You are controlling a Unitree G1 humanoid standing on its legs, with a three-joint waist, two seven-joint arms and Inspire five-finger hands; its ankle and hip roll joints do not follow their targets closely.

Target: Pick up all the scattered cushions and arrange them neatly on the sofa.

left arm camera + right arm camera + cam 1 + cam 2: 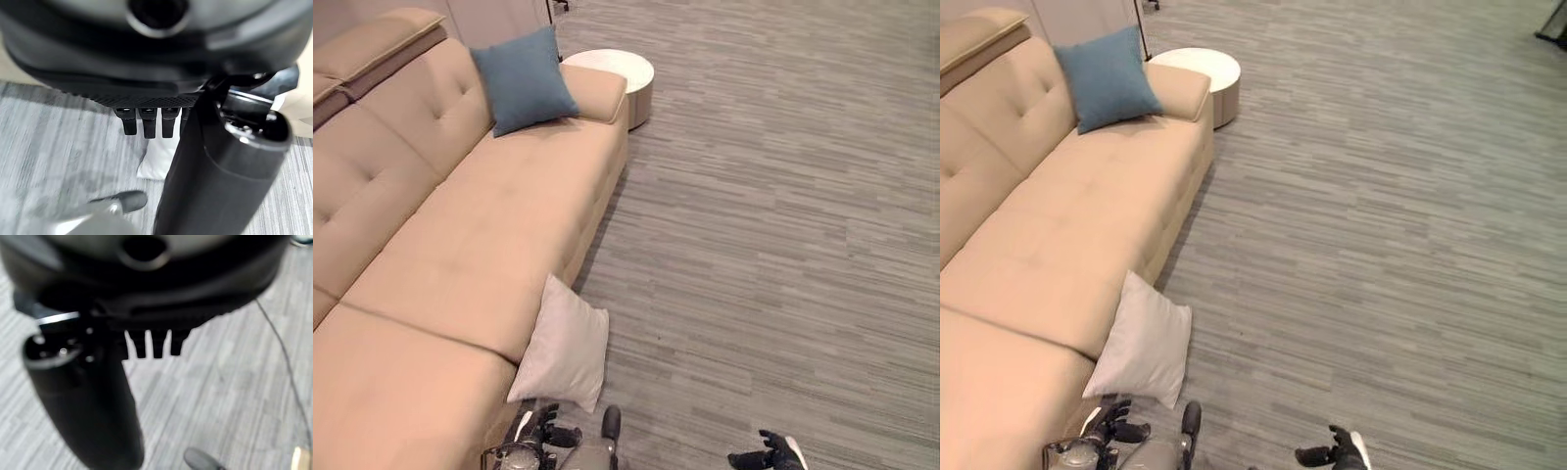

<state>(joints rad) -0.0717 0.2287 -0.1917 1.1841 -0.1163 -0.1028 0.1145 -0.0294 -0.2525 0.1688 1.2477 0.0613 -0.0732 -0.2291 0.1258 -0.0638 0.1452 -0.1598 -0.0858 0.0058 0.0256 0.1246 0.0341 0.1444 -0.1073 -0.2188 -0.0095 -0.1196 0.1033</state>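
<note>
Two cushions: blue one (523,79) on the sofa (480,225), white one (563,345) leaning on its front (floor); both hands (548,429) (771,454) empty, fingers relaxed

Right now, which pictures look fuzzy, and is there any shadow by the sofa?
Both wrist views are fuzzy up close: the left hand and right hand are soft dark shapes. In the left eye view, a dark shadow runs along the sofa base beside the white cushion.

blue cushion (523,78): upright on sofa (460,245) | grey cushion (563,346): leaning against sofa front
</note>
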